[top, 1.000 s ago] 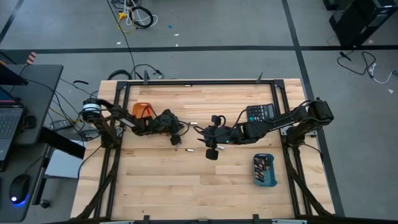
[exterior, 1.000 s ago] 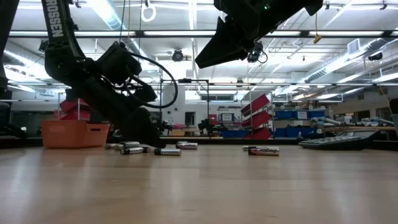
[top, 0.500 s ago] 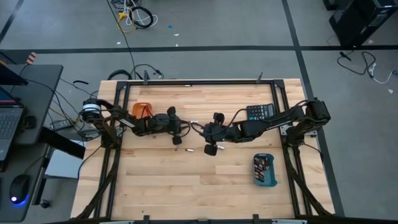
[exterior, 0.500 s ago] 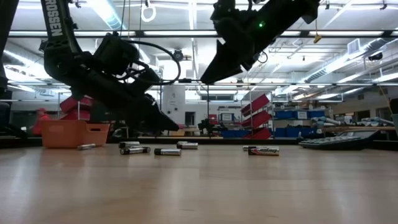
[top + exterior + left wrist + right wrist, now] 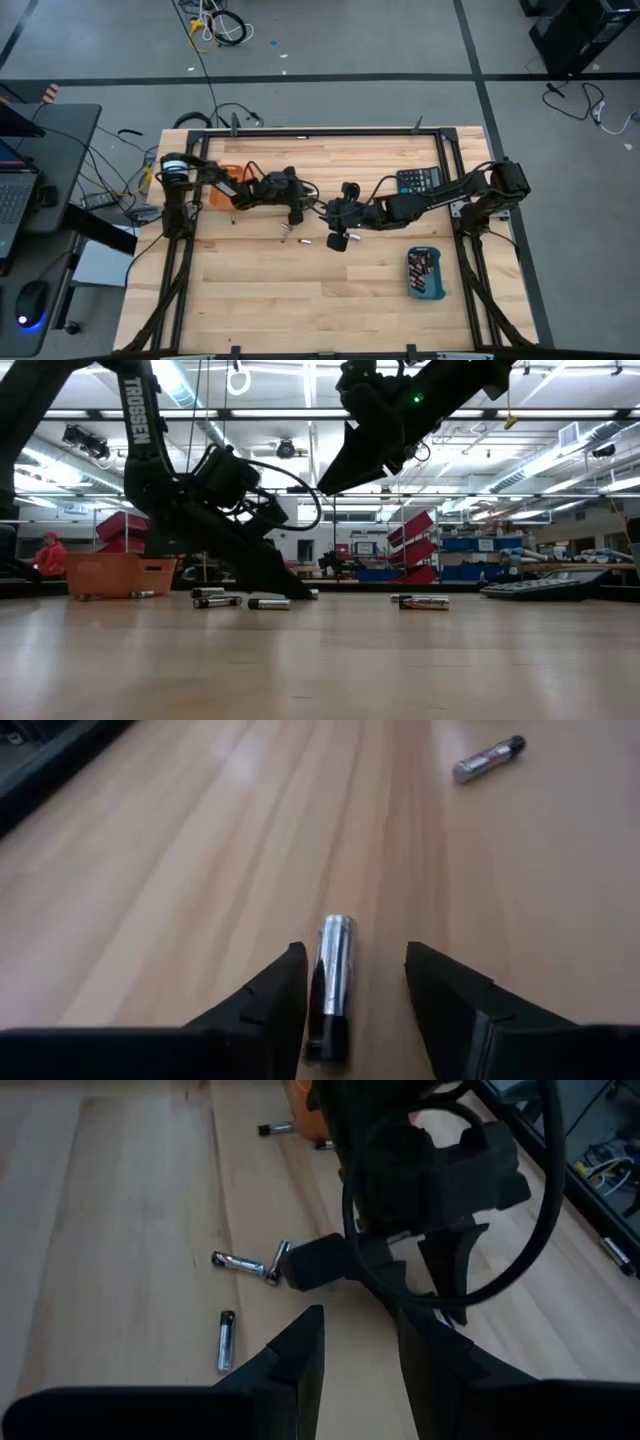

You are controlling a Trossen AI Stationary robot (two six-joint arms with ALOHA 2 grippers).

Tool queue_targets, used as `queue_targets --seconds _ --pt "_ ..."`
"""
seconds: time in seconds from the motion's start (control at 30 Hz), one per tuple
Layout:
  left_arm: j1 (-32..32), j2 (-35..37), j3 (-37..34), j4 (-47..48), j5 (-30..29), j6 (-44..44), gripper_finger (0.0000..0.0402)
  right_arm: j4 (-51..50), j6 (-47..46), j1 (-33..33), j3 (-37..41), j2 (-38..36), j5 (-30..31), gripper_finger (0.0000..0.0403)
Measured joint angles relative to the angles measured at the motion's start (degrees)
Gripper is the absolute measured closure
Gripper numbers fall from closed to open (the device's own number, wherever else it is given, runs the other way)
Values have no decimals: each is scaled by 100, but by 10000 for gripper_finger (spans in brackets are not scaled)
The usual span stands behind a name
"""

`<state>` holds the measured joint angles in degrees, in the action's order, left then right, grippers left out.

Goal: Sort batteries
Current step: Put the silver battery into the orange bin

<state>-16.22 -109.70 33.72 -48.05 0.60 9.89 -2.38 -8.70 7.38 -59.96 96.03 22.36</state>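
Note:
Several small silvery batteries lie on their sides on the wooden table [image 5: 260,290]. My left gripper [image 5: 355,985] is open and low over the table near its middle. One battery [image 5: 333,970] lies flat between its fingers, along them. Another battery [image 5: 487,758] lies farther off. My right gripper [image 5: 355,1350] is open with nothing between its fingers. It hangs above the table just right of the left gripper [image 5: 300,203] and looks down on it. More batteries [image 5: 240,1262] [image 5: 268,603] [image 5: 422,601] lie around both grippers. My left gripper's fingers stand on either side of the battery, slanting down from the table's left. The battery's near end [image 5: 325,1030] lies close against one finger [image 5: 285,995]; whether they touch, I cannot tell. The battery rests on the table.
An orange tray [image 5: 226,176] stands at the far left, partly under the left arm. A blue tray [image 5: 425,273] with cells in it sits near the right. A black calculator [image 5: 420,181] lies at the far right. A person in red [image 5: 48,552] shows beyond the table.
My left gripper has risen off the table, moved toward the table's right edge and come down again near the middle, its arm swinging about at the base. My right gripper has drawn a little toward the far edge and stays above the table.

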Motion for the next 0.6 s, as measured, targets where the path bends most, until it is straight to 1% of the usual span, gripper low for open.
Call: queue_targets --seconds 0.23,0.33,0.43,0.53,0.57,0.6 --pt "-1 -417 83 -191 94 -274 234 -34 -12 4 -2 0 -132 288" --pt "0 -463 17 -235 102 -481 246 -23 -12 4 -2 0 -132 288" --pt "10 -465 -55 -270 1 -531 290 -25 -12 4 0 0 -132 288" --pt "12 -467 -83 -288 11 -518 362 -29 -12 6 -2 0 -132 288" --pt "8 -467 -93 -306 23 -539 376 -30 -12 7 0 0 -134 288" --pt "8 -472 -99 -340 25 -566 378 -29 -12 9 -2 0 -136 288"
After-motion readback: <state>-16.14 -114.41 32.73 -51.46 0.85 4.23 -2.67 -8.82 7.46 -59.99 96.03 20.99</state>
